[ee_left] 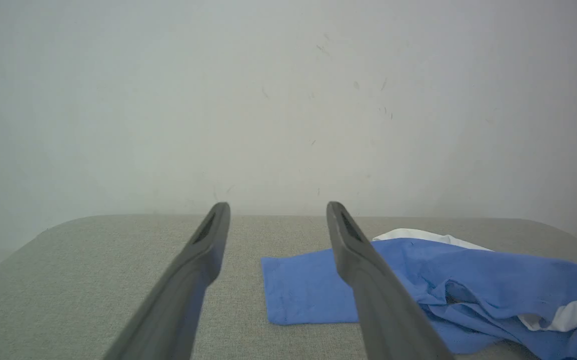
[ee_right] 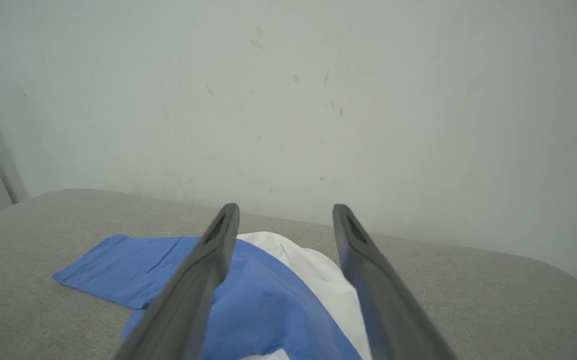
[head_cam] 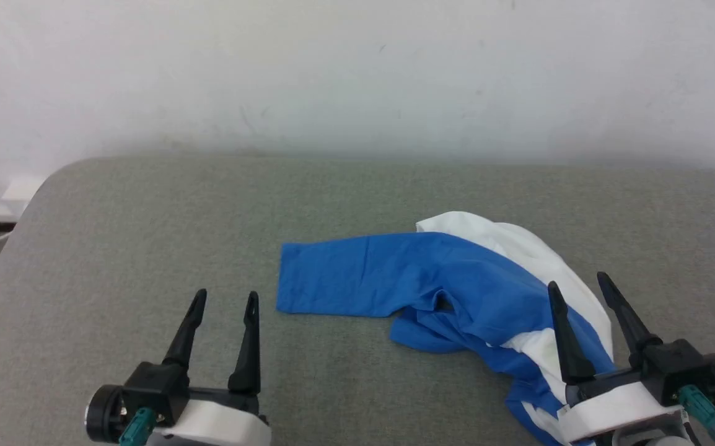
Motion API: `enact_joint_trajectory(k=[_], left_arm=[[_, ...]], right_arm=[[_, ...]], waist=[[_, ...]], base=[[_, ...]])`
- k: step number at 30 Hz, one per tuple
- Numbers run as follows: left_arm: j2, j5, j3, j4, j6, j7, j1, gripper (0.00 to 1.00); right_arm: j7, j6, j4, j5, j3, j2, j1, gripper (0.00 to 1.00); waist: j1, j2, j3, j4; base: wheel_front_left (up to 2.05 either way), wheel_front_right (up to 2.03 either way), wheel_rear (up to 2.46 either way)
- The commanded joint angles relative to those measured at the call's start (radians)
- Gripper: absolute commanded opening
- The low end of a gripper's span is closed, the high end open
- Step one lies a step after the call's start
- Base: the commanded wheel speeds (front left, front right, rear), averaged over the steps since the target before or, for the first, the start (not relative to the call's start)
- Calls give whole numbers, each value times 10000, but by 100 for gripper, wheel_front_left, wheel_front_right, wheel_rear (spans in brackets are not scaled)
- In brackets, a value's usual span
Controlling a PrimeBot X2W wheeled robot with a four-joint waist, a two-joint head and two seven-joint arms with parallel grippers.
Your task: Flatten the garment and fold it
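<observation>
Blue and white, the shirt is lying in a crumpled heap on the grey padded surface, right of the middle and running down toward the near right edge. One blue sleeve sticks out flat to the left, so the long line of the whole thing goes from that cuff, across and down, to the bunch under my right hand. That hand hangs right over the shirt with its fingers spread wide and nothing in them, so it's clearly the closer one. My left hand is just as wide open and empty, sitting over bare surface, apart from the cloth, with the sleeve cuff ahead and off to its right. My guess is the right takes the heap and the left reaches across for the cuff, so I can pull it out flat.
</observation>
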Motion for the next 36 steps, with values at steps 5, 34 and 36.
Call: enact_joint_trajectory(k=[5, 34, 36], left_arm=[[-845, 491, 379, 107, -720, -47, -148, 100], [-2372, 978, 922, 983, -2070, -47, -1067, 100], [-2373, 979, 948, 1006, -2016, -47, -1045, 100]], right_arm=[[-25, -21, 105, -474, 233, -90, -363, 100], [7813, -21, 4913, 4972, 8563, -3968, -7003, 43], [7572, -21, 5146, 5044, 8620, -3888, -7040, 0]], waist=[[1, -1, 572, 910], [1, -1, 2783, 4215], [1, -1, 2702, 4123]], base=[[0, 0, 0], [0, 0, 0], [0, 0, 0]])
